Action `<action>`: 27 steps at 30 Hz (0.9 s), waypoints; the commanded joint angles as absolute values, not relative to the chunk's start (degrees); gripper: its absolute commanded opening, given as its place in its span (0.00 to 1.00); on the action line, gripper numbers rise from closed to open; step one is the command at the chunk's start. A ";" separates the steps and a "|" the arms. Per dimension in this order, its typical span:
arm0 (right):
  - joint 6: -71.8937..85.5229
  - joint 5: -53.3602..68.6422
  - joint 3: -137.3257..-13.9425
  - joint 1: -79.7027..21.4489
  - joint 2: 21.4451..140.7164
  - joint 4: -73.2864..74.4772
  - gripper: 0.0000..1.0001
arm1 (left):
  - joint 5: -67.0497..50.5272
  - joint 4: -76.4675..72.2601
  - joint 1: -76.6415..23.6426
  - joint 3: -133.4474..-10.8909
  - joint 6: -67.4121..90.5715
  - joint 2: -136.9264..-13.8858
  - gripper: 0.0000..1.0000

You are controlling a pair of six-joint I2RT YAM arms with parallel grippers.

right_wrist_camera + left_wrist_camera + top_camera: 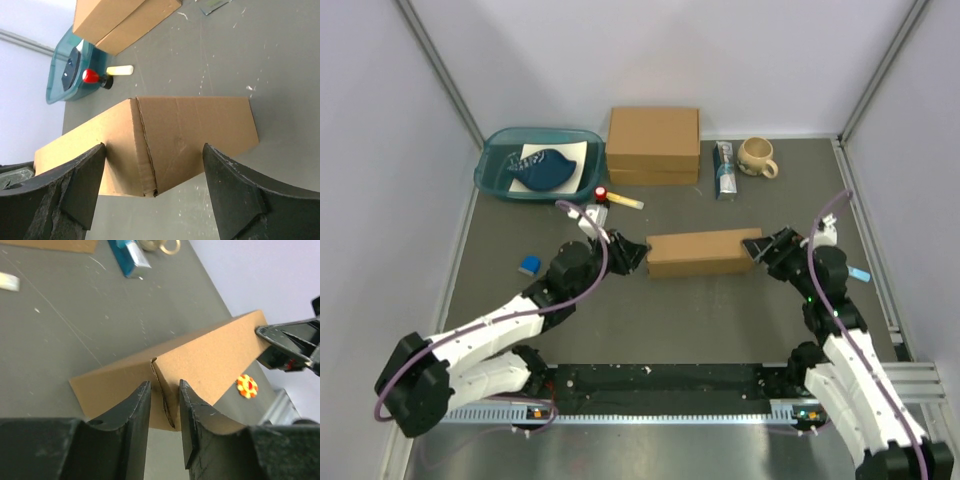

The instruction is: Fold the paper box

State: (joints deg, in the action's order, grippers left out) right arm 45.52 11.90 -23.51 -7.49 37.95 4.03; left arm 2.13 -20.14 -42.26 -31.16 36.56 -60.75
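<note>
The paper box [703,252] is a long brown cardboard block tipped up on its long edge over the middle of the mat. My left gripper [632,252] is at its left end. In the left wrist view my left gripper [165,390] has its fingers a narrow gap apart, astride the corner seam of the box [210,360]. My right gripper [760,248] is at the right end. In the right wrist view my right gripper [154,150] is wide open, with the box's end corner [190,135] between its fingers and touching neither.
A thicker brown box [653,145] stands at the back, with a teal tray [490,175] to its left. A mug [757,156] and a blue packet [724,170] are at the back right. A red-topped item [602,193] and a small blue piece [529,265] lie at the left.
</note>
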 commanded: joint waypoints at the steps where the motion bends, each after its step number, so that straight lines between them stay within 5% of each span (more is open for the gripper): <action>1: 42.63 15.65 -17.31 -9.57 30.24 22.22 0.77 | 1.22 -14.33 -44.99 -21.98 37.00 -57.23 0.33; 4: 43.59 15.65 -15.91 -11.60 25.50 24.51 0.81 | 4.21 -10.30 -47.11 -18.90 37.53 -50.99 0.36; 7: 43.16 13.81 -18.71 -11.87 23.30 26.89 0.89 | 10.07 -2.75 -47.11 -18.19 38.40 -42.12 0.52; 13: 39.29 10.55 -30.31 -11.95 25.83 30.85 0.99 | 20.29 2.98 -46.93 -20.38 36.74 -28.57 0.68; 27: 40.34 5.98 -25.58 -11.86 38.73 20.32 0.89 | 20.04 3.34 -45.88 -21.01 40.16 -38.93 0.68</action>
